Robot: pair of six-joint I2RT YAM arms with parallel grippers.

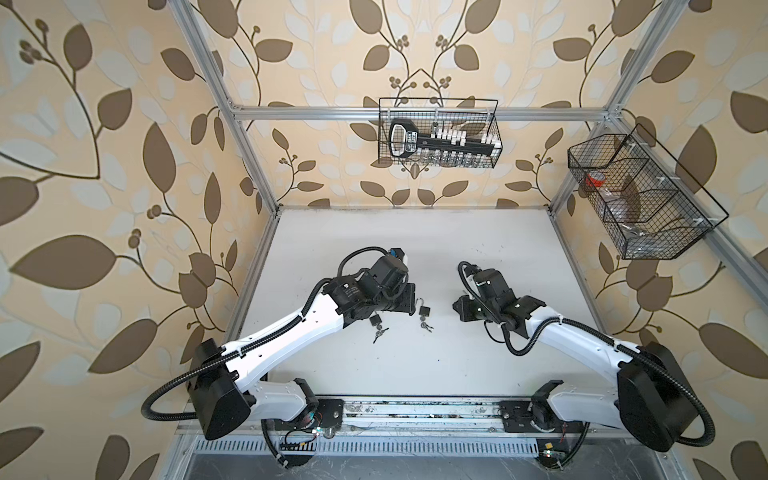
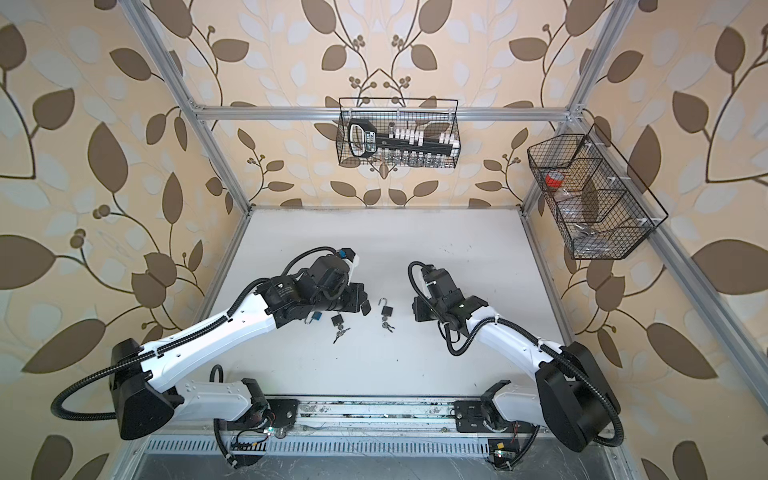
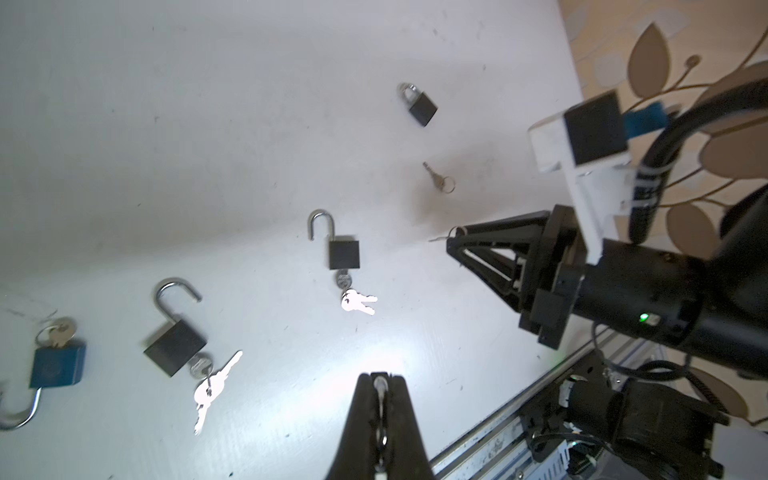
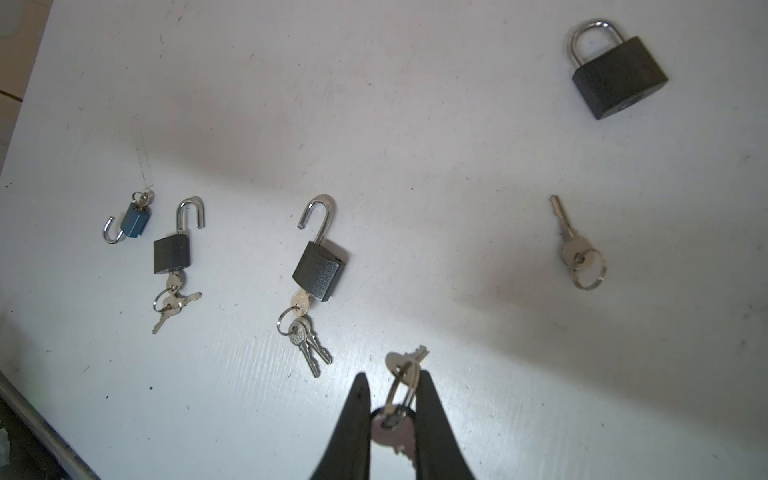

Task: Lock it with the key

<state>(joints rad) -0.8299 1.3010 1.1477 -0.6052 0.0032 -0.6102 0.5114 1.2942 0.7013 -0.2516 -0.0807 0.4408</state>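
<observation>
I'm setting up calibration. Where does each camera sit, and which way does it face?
Top views: overhead above the arm bases, looking down at the table and back wall; left arm and right arm show.
Left wrist: on the left arm, facing table and right gripper; left gripper shows, shut on a metal piece.
Right wrist: faces the table; right gripper shows, holding keys.
Shared: all show the middle open padlock.

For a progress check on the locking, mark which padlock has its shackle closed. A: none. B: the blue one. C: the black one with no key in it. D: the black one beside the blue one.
C: the keyless black padlock has its shackle seated in its body; the blue padlock and both keyed black padlocks stand open.
</observation>
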